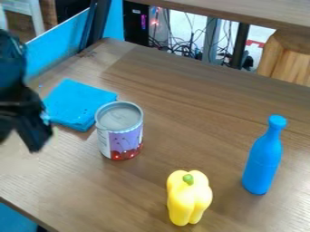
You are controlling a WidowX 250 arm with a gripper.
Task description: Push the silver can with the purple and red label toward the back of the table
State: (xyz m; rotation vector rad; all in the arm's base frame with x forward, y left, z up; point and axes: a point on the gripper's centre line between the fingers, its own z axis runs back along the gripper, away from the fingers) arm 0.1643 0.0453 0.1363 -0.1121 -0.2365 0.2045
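Note:
At the left edge of the camera view hangs the black gripper [18, 131], left of a can and overlapping the near-left side of a folded blue cloth. The blue cloth [77, 103] lies on the wooden table [200, 113]. A can [120, 131] with a grey top and a purple and red label stands upright at the cloth's right side. Toward the front stands a yellow bell pepper [189, 199] with a green stem. To the right, a blue bottle [263, 158] is upright.
A blue panel [54, 45] runs along the table's far left side. Behind the table's back edge are cables [181, 47], a black box [135, 22] and a wooden stool-like piece [288, 54]. Another wooden surface [260, 11] crosses the top right.

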